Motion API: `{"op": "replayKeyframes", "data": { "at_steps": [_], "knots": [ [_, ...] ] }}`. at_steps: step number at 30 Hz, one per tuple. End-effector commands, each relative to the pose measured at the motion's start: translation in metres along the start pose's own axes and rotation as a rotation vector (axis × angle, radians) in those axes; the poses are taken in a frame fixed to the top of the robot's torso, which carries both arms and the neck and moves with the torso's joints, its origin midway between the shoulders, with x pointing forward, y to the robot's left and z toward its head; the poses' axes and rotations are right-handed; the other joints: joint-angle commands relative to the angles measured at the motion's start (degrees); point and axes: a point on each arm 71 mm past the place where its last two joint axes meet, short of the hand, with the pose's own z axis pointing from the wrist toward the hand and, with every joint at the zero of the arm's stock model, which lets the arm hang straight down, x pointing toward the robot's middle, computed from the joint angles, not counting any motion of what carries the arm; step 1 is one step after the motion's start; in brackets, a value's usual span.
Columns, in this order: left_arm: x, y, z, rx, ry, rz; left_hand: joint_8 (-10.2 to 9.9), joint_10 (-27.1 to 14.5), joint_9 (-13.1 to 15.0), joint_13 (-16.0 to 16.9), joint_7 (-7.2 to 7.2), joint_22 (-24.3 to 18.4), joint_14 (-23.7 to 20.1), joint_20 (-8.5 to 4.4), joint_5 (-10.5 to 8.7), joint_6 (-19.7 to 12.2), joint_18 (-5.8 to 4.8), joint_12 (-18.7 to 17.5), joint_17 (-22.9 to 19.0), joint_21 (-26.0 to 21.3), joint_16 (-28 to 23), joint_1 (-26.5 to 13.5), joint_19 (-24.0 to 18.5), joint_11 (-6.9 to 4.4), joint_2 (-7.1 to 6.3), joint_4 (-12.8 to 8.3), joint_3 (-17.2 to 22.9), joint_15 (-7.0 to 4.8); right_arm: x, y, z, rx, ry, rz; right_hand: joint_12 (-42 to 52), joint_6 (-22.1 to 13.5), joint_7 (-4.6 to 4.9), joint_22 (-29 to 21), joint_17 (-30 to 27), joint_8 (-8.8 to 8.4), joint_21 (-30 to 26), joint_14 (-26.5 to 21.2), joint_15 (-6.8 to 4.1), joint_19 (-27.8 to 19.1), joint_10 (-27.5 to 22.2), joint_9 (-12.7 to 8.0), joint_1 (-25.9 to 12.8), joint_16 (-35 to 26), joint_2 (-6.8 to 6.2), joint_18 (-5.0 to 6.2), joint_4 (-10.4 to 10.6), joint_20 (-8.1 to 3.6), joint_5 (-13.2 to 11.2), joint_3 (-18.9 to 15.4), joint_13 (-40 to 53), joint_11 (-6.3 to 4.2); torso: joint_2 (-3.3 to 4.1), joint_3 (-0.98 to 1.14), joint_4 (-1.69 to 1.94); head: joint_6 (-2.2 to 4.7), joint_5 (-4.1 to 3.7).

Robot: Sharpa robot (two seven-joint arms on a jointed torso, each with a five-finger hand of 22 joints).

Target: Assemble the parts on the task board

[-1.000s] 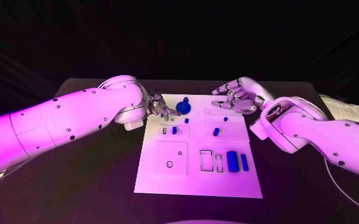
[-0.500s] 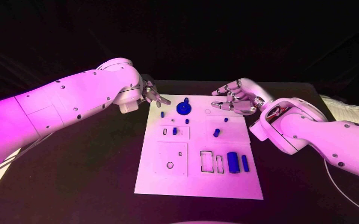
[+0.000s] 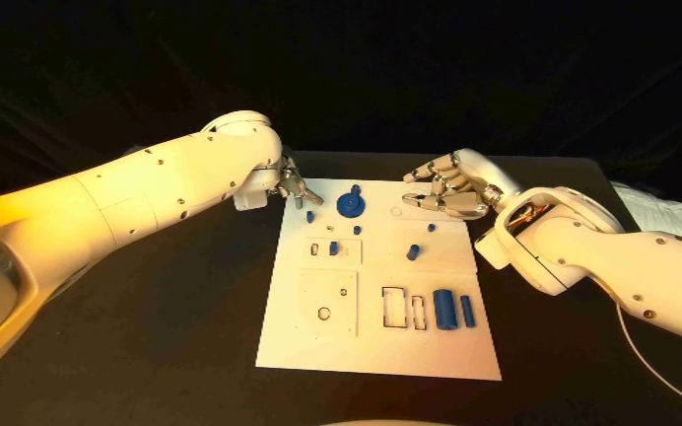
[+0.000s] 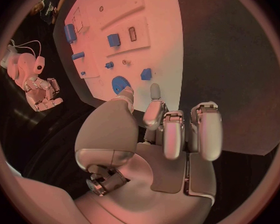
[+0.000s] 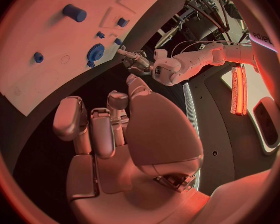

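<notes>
Both robot hands (image 3: 290, 186) (image 3: 449, 187) empty, fingers apart

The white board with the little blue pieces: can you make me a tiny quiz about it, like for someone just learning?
1. True or false: the left hand holds a blue piece.
2. Which blue piece on the white board lies nearest the left hand? A) the round gear B) the tall peg C) the thin bar
3. Fill in: the right hand hovers over the board's far ____ corner, as the robot sees it.

Key
1. False: its fingers are apart and hold nothing.
2. A, the round gear at the far end.
3. Right; it holds nothing either.
</notes>
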Motion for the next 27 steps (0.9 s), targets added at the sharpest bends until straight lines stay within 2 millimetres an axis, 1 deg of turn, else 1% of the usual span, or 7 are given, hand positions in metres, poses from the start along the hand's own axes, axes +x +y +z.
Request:
{"op": "replayKeyframes", "data": {
  "at_steps": [1, 7, 8, 12, 22, 27],
  "knots": [
    [0.0028, -0.0022, 0.0028, -0.007, 0.029, 0.057, 0.31, 0.43, 0.09, 0.1, 0.01, 8.95, 6.14, 0.13, -0.29, 0.37, 0.05, 0.24, 15.09, 0.23, 0.18, 0.11, 1.99, -0.1, 0.56, -0.07, -0.49, 0.09, 0.0014, 0.0007, 0.0003, -0.008, 0.01, -0.003, -0.24, 0.45, -0.12, -0.07, 0.0, -0.15, -0.37, 2.56, -0.55, -0.37, -0.27, -0.07, -0.56, -0.26, 0.2, 0.77, -0.04, -0.16, 0.28, -0.43, -0.07, -0.11, -0.05, 0.02, -0.12, -0.14, 0.08],
    [0.0057, -0.0046, 0.0069, -0.006, 0.034, 0.06, 0.47, 0.48, 0.28, 0.11, -0.11, 9.0, 6.14, 0.02, -0.25, 0.44, 0.04, 0.3, 15.09, 0.24, 0.18, 1.27, 2.02, -0.22, 1.1, -0.29, -0.83, -0.03, 0.0017, 0.0004, 0.0005, -0.008, 0.01, -0.003, -0.24, 0.45, -0.12, -0.07, 0.0, -0.15, -0.37, 2.56, -0.55, -0.37, -0.27, -0.07, -0.56, -0.26, 0.2, 0.77, -0.04, -0.16, 0.28, -0.43, -0.07, -0.11, -0.06, 0.01, -0.1, -0.23, 0.06],
    [0.0059, -0.0048, 0.0072, -0.005, 0.035, 0.06, 0.51, 0.5, 0.32, 0.12, -0.13, 9.03, 6.14, 0.0, -0.25, 0.45, 0.04, 0.33, 15.09, 0.26, 0.18, 1.52, 2.03, -0.24, 1.19, -0.33, -0.89, -0.04, 0.0018, 0.0004, 0.0005, -0.008, 0.01, -0.004, -0.24, 0.45, -0.12, -0.07, 0.0, -0.15, -0.37, 2.56, -0.55, -0.37, -0.27, -0.07, -0.56, -0.26, 0.2, 0.77, -0.04, -0.16, 0.28, -0.43, -0.07, -0.11, -0.1, 0.06, -0.04, -0.26, 0.0],
    [0.0071, -0.0062, 0.0078, 0.003, 0.042, 0.054, 0.64, 0.56, 0.47, 0.19, -0.18, 9.11, 6.14, -0.06, -0.23, 0.5, 0.02, 0.43, 15.09, 0.3, 0.18, 2.37, 2.08, -0.3, 1.45, -0.46, -1.07, -0.09, 0.0019, 0.0001, 0.0006, -0.007, 0.011, -0.004, -0.24, 0.45, -0.12, -0.07, 0.0, -0.15, -0.37, 2.56, -0.55, -0.37, -0.27, -0.07, -0.56, -0.26, 0.2, 0.77, -0.04, -0.16, 0.28, -0.43, -0.07, -0.11, -0.13, 0.11, 0.01, -0.29, -0.02],
    [0.0092, -0.0083, 0.0082, 0.016, 0.059, 0.051, 1.05, 0.66, 1.1, 0.23, -0.3, 9.24, 6.14, -0.16, -0.14, 0.54, -0.01, 0.56, 15.09, 0.33, 0.18, 5.46, 2.13, -0.4, 2.26, -1.13, -1.43, -0.16, 0.0023, -0.0001, 0.001, -0.007, 0.012, -0.003, -0.24, 0.45, -0.12, -0.07, 0.0, -0.15, -0.37, 2.56, -0.55, -0.37, -0.27, -0.07, -0.56, -0.26, 0.2, 0.77, -0.04, -0.16, 0.28, -0.43, -0.07, -0.11, -0.12, 0.1, 0.01, -0.26, 0.04],
    [0.0101, -0.0089, 0.0085, 0.021, 0.067, 0.047, 1.14, 0.7, 1.28, 0.24, -0.33, 9.35, 6.14, -0.17, -0.11, 0.54, -0.03, 0.59, 15.09, 0.39, 0.18, 6.34, 2.18, -0.42, 2.67, -1.32, -1.38, -0.18, 0.0024, 0.0, 0.0011, -0.007, 0.012, -0.003, -0.24, 0.45, -0.12, -0.07, 0.0, -0.15, -0.37, 2.56, -0.55, -0.37, -0.27, -0.07, -0.56, -0.26, 0.2, 0.77, -0.04, -0.16, 0.28, -0.43, -0.07, -0.11, -0.13, 0.11, 0.0, -0.25, 0.07]
  ]
}}
